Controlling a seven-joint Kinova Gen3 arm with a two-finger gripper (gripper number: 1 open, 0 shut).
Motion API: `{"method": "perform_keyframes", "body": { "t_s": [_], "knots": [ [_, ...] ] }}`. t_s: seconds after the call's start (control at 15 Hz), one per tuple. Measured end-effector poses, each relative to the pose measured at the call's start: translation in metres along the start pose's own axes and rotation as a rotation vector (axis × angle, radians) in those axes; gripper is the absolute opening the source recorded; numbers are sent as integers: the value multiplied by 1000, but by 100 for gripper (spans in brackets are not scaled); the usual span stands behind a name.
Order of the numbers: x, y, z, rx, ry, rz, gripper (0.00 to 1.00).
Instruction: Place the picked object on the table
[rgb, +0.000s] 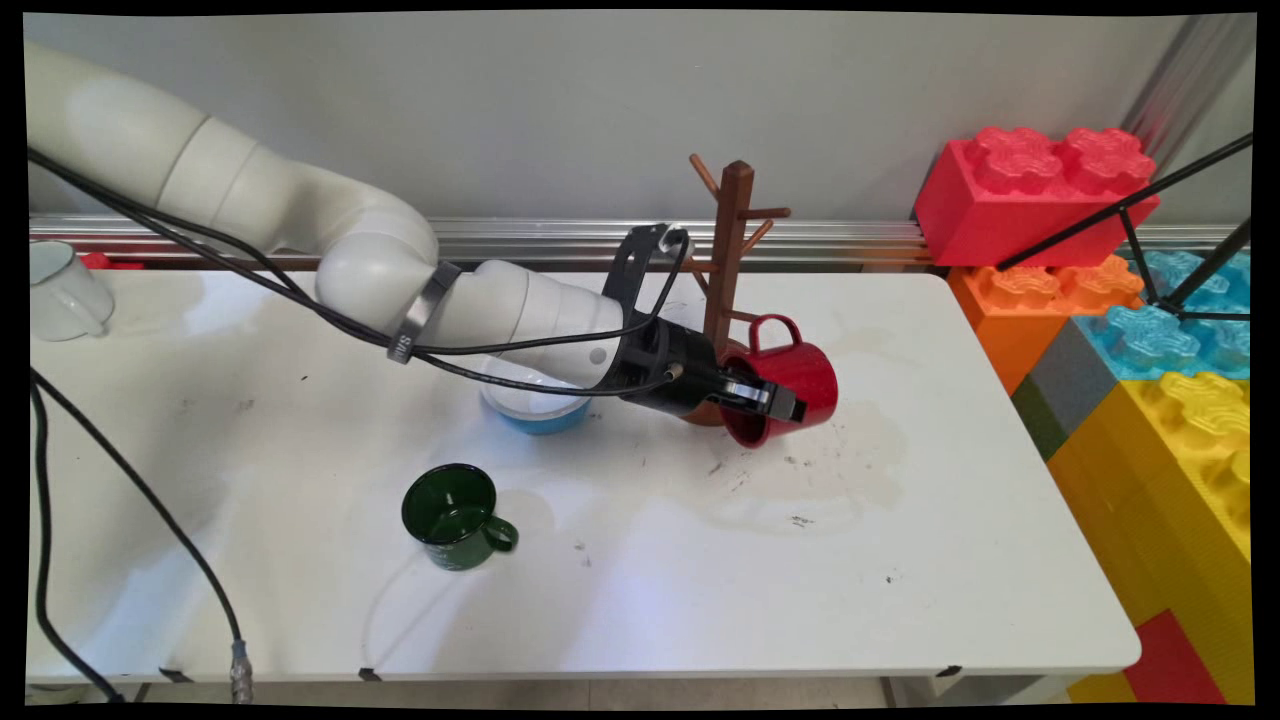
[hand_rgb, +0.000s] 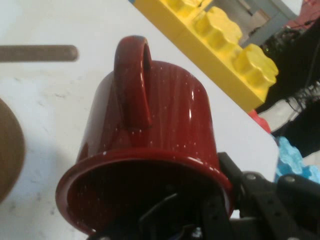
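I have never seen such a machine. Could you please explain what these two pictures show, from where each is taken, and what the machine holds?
The white machine is a robot arm. Its black end effector is a two-finger clamp. The wide picture comes from a fixed camera above the table's near side; the close picture comes from a camera on the hand itself, looking along the fingers.

The end effector is shut on the rim of a red mug, which is tipped on its side with the handle up, next to a brown wooden mug tree.

On the white table also stand a dark green mug, a blue and white bowl partly behind the arm, and a white cup at the far left. Large toy bricks are stacked on the right.
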Motion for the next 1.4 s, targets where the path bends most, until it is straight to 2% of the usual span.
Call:
{"method": "perform_keyframes", "body": {
  "t_s": [0.47,0.87,1.4],
  "knots": [
    [2,16,-21,-25,-38,27,0],
    [15,26,-43,-13,-78,78,0],
    [36,52,-73,22,-168,173,0]
  ]
}}
